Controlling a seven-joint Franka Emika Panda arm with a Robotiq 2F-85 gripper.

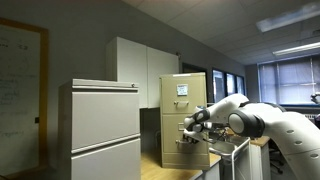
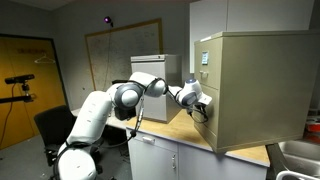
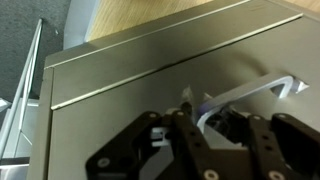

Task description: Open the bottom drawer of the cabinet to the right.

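The tan cabinet (image 1: pixel 183 112) (image 2: pixel 255 90) stands on a wooden counter, with a white-blue label (image 1: pixel 182 90) on its upper drawer. In the wrist view the bottom drawer (image 3: pixel 130 70) fills the picture, and its bent silver handle (image 3: pixel 255 92) sticks out at the right. My gripper (image 3: pixel 198 108) is at the handle's left end, jaws shut on it. Both exterior views show the gripper (image 1: pixel 190 126) (image 2: pixel 203 108) pressed close against the lower drawer front (image 2: pixel 209 128). The drawer front looks level with the cabinet face.
A wider pale grey two-drawer cabinet (image 1: pixel 100 130) stands close to the camera in an exterior view. Tall white cupboards (image 1: pixel 140 65) are behind. The wooden counter (image 2: pixel 190 135) runs under the tan cabinet, with a sink (image 2: pixel 295 155) at its far end. An office chair (image 2: pixel 50 125) is on the floor.
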